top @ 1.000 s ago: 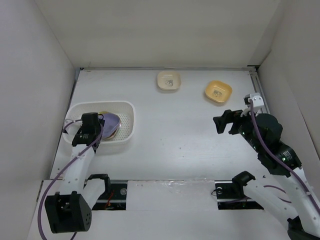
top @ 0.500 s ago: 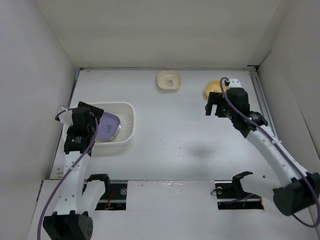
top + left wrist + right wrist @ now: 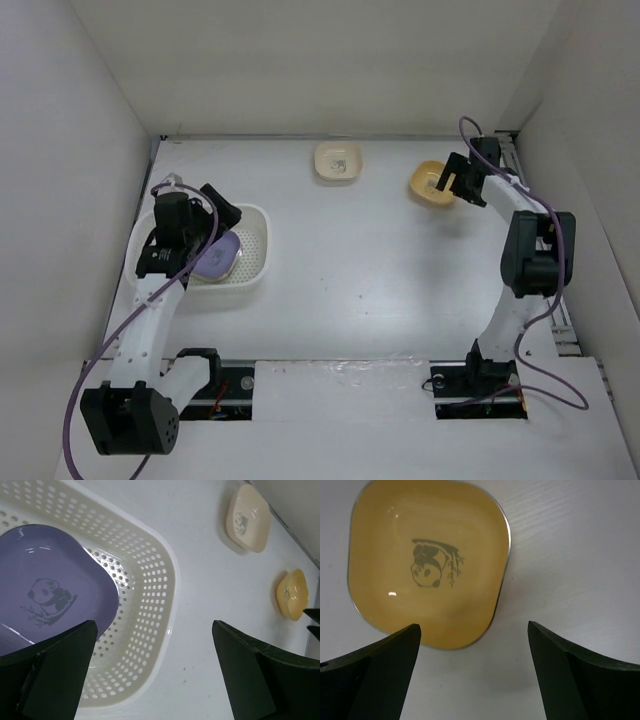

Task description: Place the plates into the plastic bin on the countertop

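Your right tool point(image 3: 473, 626) is hovering just above the near edge of the orange-yellow plate point(image 3: 427, 565), fingers spread wide apart and gripping nothing. The plate is sitting flat on the white surface point(image 3: 570, 545), showing a dark panda-with-bamboo print at its centre. Your left tool point(image 3: 154, 627) is hanging over the white perforated bin point(image 3: 172, 575), fingers likewise apart and empty. The purple plate point(image 3: 50, 590) is lying inside the bin, carrying the same panda print; its near corner is running behind your left finger and out of frame. From the top camera, something is peeking out beneath it, too small to tell apart. The cream plate point(image 3: 247, 512) is resting on the surface well beyond the bin, its print showing only as a small dark figure.
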